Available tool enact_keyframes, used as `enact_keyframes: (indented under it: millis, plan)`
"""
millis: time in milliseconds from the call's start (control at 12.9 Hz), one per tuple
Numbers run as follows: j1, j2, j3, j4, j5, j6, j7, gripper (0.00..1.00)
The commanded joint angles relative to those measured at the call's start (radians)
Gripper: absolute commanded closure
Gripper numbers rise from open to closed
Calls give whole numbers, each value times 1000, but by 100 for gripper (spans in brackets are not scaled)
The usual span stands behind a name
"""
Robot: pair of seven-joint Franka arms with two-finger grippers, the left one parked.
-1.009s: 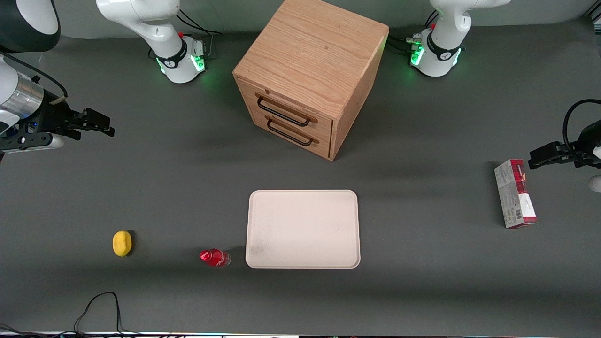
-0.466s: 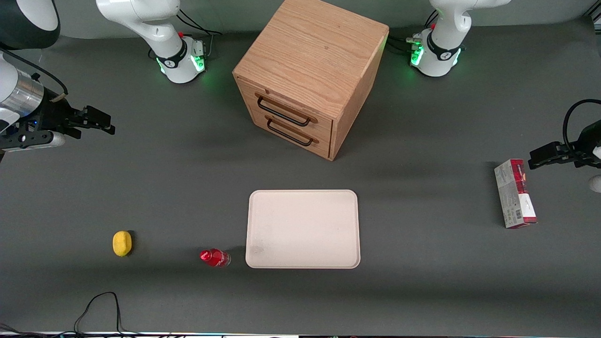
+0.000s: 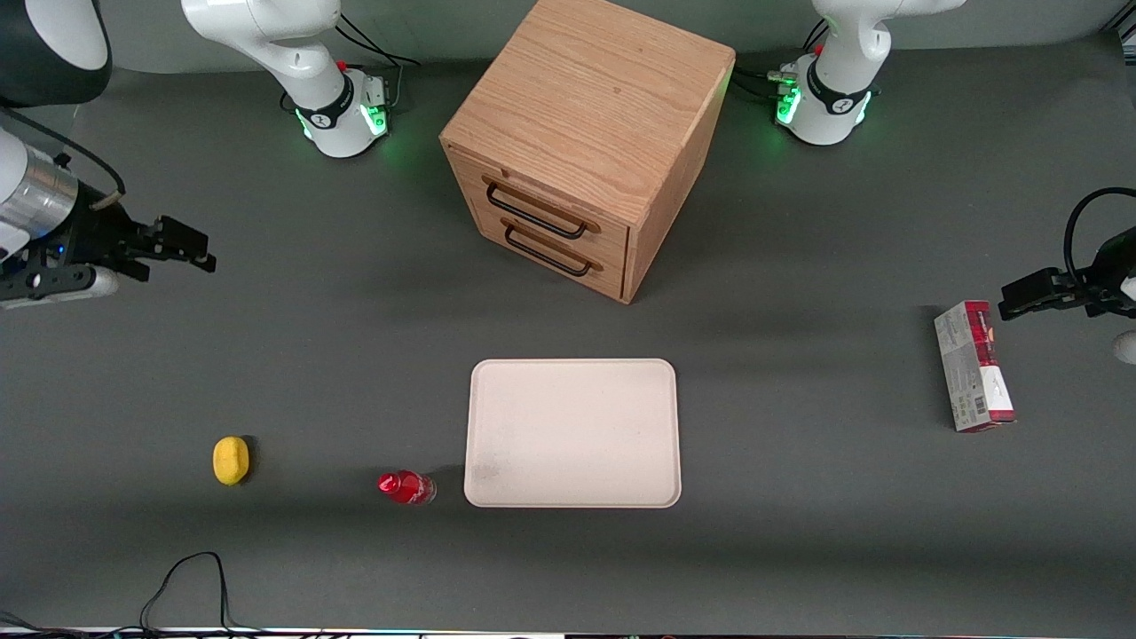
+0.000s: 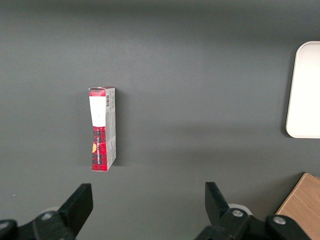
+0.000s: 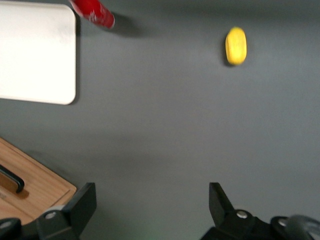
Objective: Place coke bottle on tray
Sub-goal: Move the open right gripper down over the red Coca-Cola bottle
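Note:
The coke bottle (image 3: pixel 406 487) is a tiny bottle with a red cap and red label. It lies on the dark table just beside the tray's near corner, toward the working arm's end, and shows in the right wrist view too (image 5: pixel 93 13). The tray (image 3: pixel 572 432) is a flat cream-white rectangle with nothing on it; its corner also shows in the wrist view (image 5: pixel 37 55). My right gripper (image 3: pixel 193 244) hovers open with nothing between its fingers at the working arm's end of the table, well apart from the bottle and farther from the front camera.
A yellow lemon-like object (image 3: pixel 231 460) lies beside the bottle toward the working arm's end. A wooden two-drawer cabinet (image 3: pixel 581 142) stands farther from the camera than the tray. A grey-and-red carton box (image 3: pixel 974 366) lies toward the parked arm's end. A black cable (image 3: pixel 191 581) loops at the near edge.
My right gripper has shifted slightly, drifting a little nearer to the front camera. The bottle, tray and other objects have not moved.

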Motion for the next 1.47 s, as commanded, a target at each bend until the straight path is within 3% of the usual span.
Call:
enact_keyframes:
  millis: [0,155,310,853,1086,1397]
  plan:
    - [64,303,-2,393,11,-136,35,0]
    - [103,540,-2,705,11,-224,164,0]
    - [140,696,-4,866,10,-226,229,0]
    - [205,819,12,865,4,21,301,0]
    - [233,903,12,865,-45,157,327,0]
    - [233,957,10,865,-47,262,332,0]
